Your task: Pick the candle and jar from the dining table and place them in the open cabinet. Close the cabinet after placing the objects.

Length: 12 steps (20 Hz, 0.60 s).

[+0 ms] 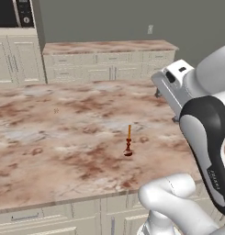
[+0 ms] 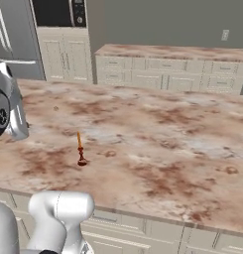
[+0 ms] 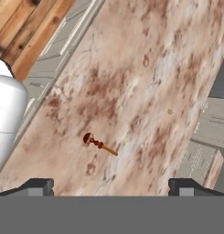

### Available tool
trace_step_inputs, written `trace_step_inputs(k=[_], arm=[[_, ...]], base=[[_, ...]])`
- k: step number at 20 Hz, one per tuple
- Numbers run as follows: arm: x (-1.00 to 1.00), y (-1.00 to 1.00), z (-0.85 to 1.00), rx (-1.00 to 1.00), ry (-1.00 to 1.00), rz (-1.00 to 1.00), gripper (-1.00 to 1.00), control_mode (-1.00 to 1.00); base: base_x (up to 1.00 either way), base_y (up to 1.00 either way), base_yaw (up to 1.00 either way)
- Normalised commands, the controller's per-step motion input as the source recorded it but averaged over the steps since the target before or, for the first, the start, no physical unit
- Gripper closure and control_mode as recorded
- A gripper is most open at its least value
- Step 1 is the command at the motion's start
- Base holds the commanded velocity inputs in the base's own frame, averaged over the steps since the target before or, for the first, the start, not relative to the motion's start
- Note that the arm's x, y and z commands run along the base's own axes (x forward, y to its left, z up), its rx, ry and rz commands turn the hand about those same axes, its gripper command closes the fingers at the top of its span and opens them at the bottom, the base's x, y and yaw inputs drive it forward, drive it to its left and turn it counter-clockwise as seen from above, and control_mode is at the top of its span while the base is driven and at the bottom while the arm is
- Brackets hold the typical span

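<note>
In the hand view the two dark fingertips [image 3: 38, 186] sit far apart at the bottom corners, so the jaws of the gripper [image 3: 111, 187] stand wide, with nothing between them and nothing touched. They hang above the dining table [image 3: 150, 82], well clear of its marble.

The candle [image 1: 128, 142] stands upright on the table. Its thin orange taper rises straight up from the small dark red-brown holder, so its long axis is vertical. In the left base view it is just right of centre, toward 5 o'clock from the middle of the picture, near the front edge of the table. In the right base view the candle [image 2: 81, 149] lies toward 8 o'clock from centre. Seen from the hand camera, the candle [image 3: 99, 145] appears foreshortened, holder toward 10 o'clock and taper tip toward 4 o'clock.

The tabletop is reddish-brown and beige marble over cream panelled drawers [image 1: 49, 215]. Beyond it, at 12 o'clock, runs a second counter [image 1: 109, 47] of the same marble on cream drawer units against a grey wall [image 2: 157, 22]. A dark oven [image 2: 58, 12] sits in tall cream cabinetry at 11 o'clock in the right base view. Wooden flooring [image 3: 26, 32] shows at 10 o'clock in the hand view.
</note>
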Motion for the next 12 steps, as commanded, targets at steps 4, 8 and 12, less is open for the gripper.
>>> trace_step_inputs(k=[4, 8, 12], arm=[[0.00, 0.00, 0.00, 0.00, 0.00, 0.00, -1.00, 1.00], [0.00, 0.00, 0.00, 0.00, 0.00, 0.00, -1.00, 1.00], [0.00, -0.20, -0.01, 0.07, -0.01, 0.00, -1.00, -1.00]], base=[[0.26, 0.03, 0.01], [0.00, 0.01, 0.00], [0.00, 0.02, 0.00]])
